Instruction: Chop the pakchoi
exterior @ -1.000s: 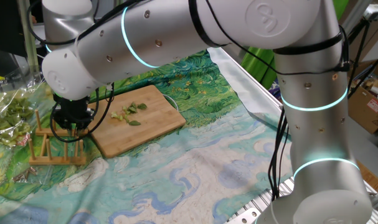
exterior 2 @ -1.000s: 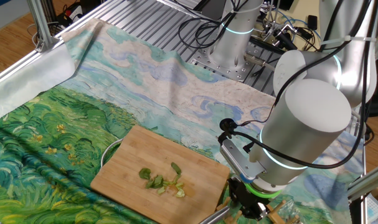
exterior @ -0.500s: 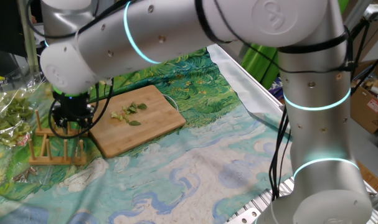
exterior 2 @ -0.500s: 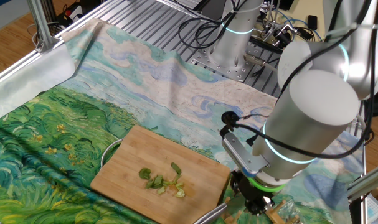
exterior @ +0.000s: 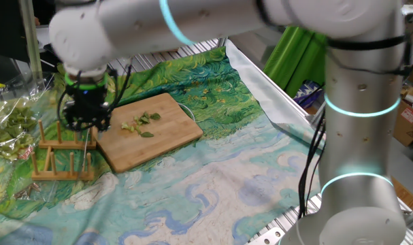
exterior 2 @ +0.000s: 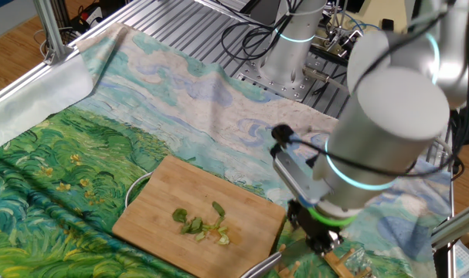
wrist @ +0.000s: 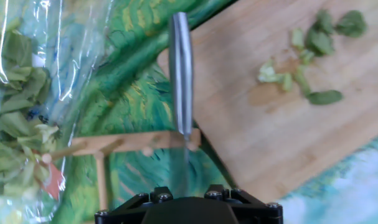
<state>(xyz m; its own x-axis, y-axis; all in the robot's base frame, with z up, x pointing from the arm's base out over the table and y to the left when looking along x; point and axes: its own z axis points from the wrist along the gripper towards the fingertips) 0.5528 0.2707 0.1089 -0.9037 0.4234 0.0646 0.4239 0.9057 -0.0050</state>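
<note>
The pakchoi lies as small green bits on the bamboo cutting board. The other fixed view shows the pakchoi near the middle of the board. The hand view has the pakchoi at the board's top right. My gripper hangs just above the wooden rack, off the board's left corner, with nothing between its fingers. The steel knife rests on the rack, its blade running along the board's edge. Only the gripper's black base shows in the hand view.
Leafy greens in clear plastic lie left of the rack and fill the left of the hand view as a bag. My bulky arm hangs over the table's right side. A painted cloth covers the table.
The gripper has risen off the rack and shifted slightly toward the board. The knife stays behind on the rack. The pakchoi bits have not moved.
</note>
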